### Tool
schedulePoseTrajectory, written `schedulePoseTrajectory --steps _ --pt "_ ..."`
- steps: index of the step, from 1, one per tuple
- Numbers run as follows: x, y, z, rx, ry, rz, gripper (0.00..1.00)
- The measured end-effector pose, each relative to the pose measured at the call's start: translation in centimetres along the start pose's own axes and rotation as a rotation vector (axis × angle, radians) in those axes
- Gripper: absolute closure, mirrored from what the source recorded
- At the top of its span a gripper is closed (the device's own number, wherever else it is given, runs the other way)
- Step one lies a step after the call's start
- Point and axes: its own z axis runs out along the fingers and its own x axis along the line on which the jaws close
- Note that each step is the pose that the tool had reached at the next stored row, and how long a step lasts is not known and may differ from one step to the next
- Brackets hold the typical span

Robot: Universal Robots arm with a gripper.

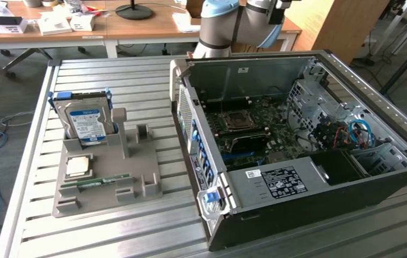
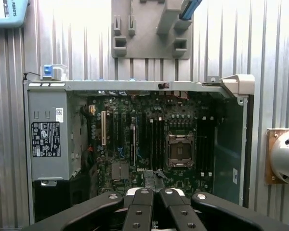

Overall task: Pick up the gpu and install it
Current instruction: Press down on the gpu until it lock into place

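My gripper (image 2: 153, 188) hangs high over the open computer case (image 1: 318, 56), its two fingers (image 2: 140, 208) pressed together and shut, with nothing visible between them. Below lies the motherboard (image 2: 149, 139), with its bare CPU socket (image 2: 179, 149) and long card slots (image 2: 134, 139) showing. The arm (image 1: 235, 24) rises behind the case at the far edge of the table. The gpu is out of view.
On the exterior view's left, a grey holder (image 1: 143, 180) carries an upright hard drive (image 1: 85, 121), a CPU chip (image 1: 79, 166) and a RAM stick (image 1: 96, 183). The case holds a power supply (image 1: 278, 183) and coloured cables (image 1: 354, 131). It stands on a slatted metal table (image 1: 117, 231).
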Motion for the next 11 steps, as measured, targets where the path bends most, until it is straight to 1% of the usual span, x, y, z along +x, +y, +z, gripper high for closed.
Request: schedulePoseTrajectory --steps 11 --pt "0.0 0.02 2.0 -0.0002 -0.0001 -0.006 0.89"
